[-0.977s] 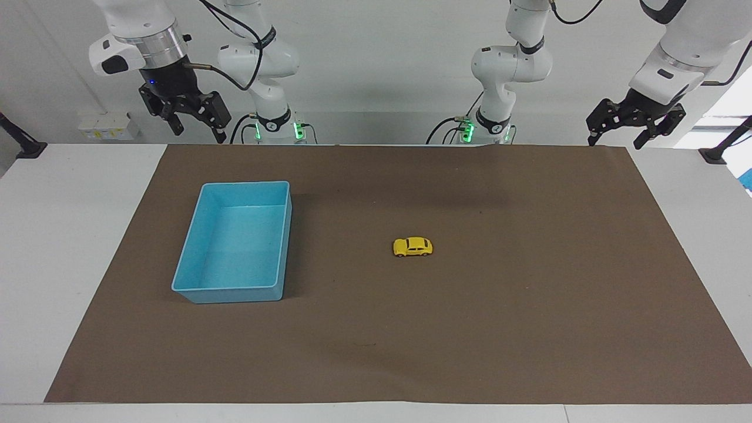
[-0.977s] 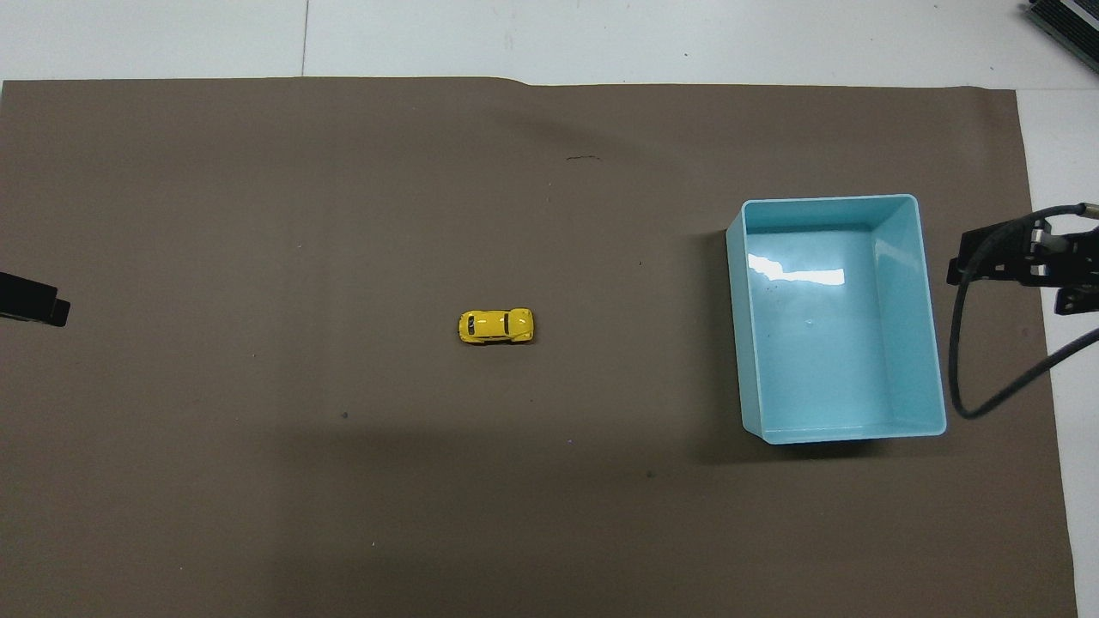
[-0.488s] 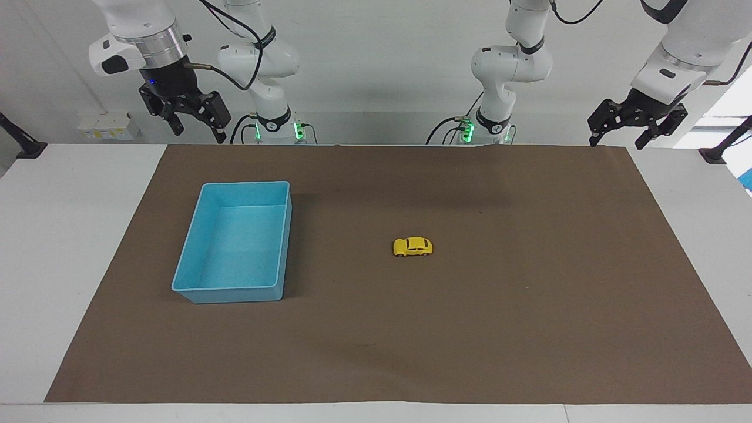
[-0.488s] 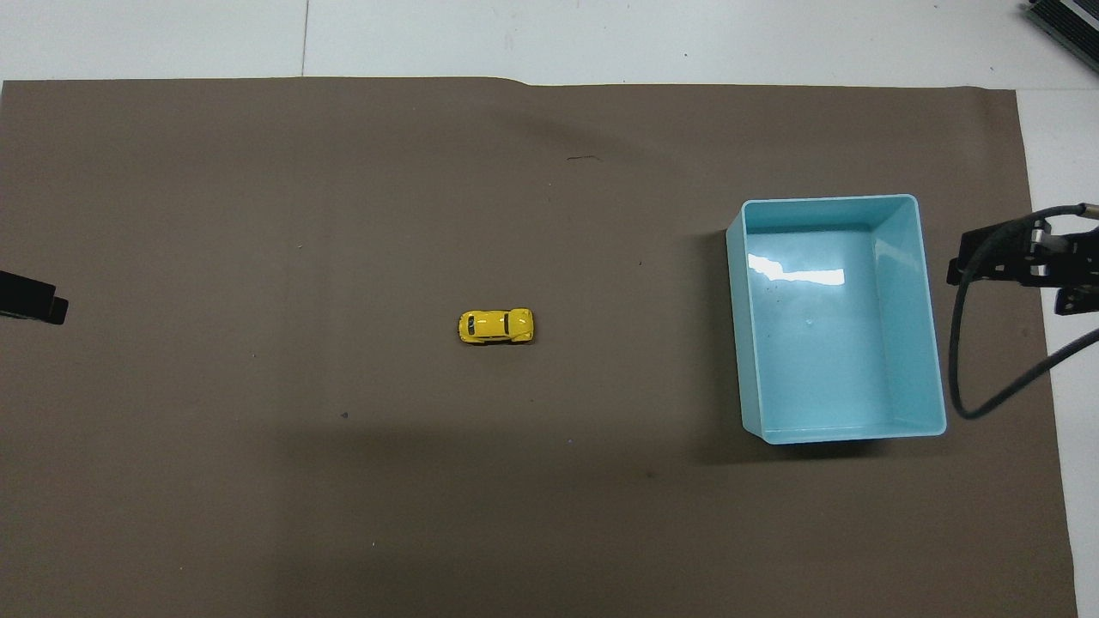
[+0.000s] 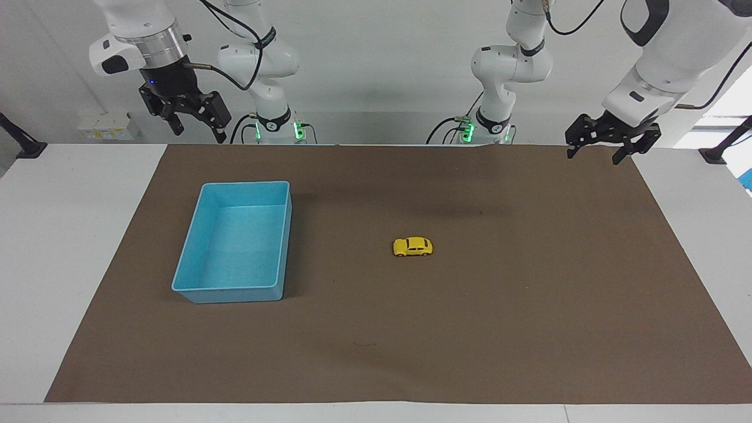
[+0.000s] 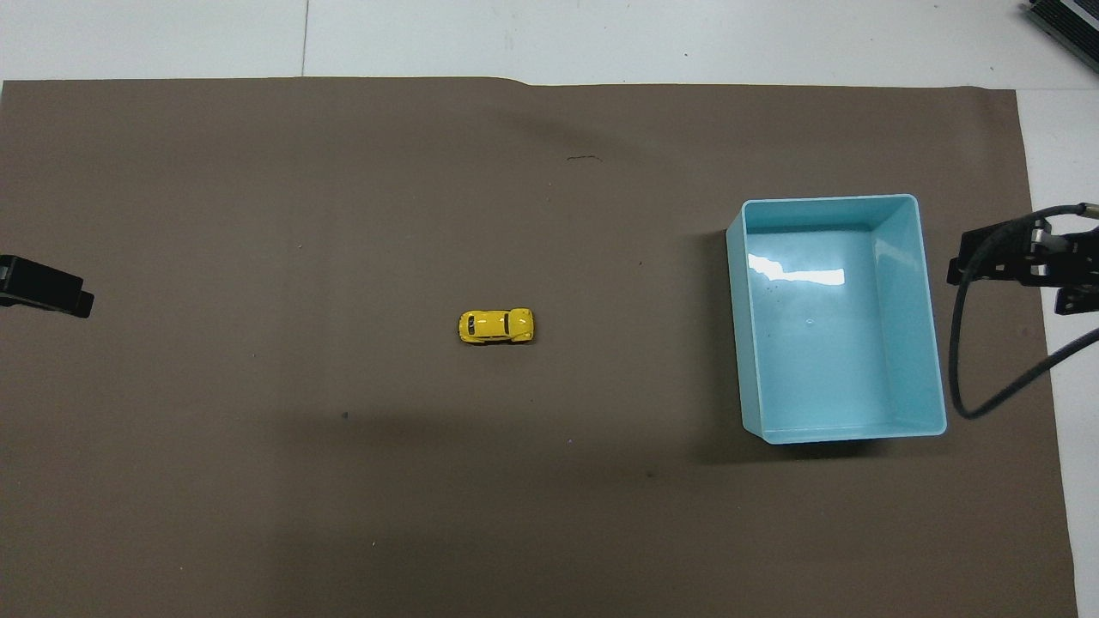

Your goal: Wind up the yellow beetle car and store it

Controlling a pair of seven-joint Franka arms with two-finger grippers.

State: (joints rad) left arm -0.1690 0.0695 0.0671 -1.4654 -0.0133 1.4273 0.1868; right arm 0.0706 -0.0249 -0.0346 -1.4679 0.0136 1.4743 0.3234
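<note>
Since the yellow beetle car lay mid-mat, its long axis running from one arm's end to the other, we judged our left gripper perhaps nearer; it hung open over the mat's edge. Our right gripper waited open, raised by the blue tray.

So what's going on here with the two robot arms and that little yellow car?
Nothing is being handled yet. The yellow toy car sits alone on the brown mat, about mid-table. The blue tray stands empty toward the right arm's end. The left gripper hangs open, up in the air over the mat's edge at its own end. The right gripper waits open, raised near its base. The car is neither wound up nor stored.
</note>
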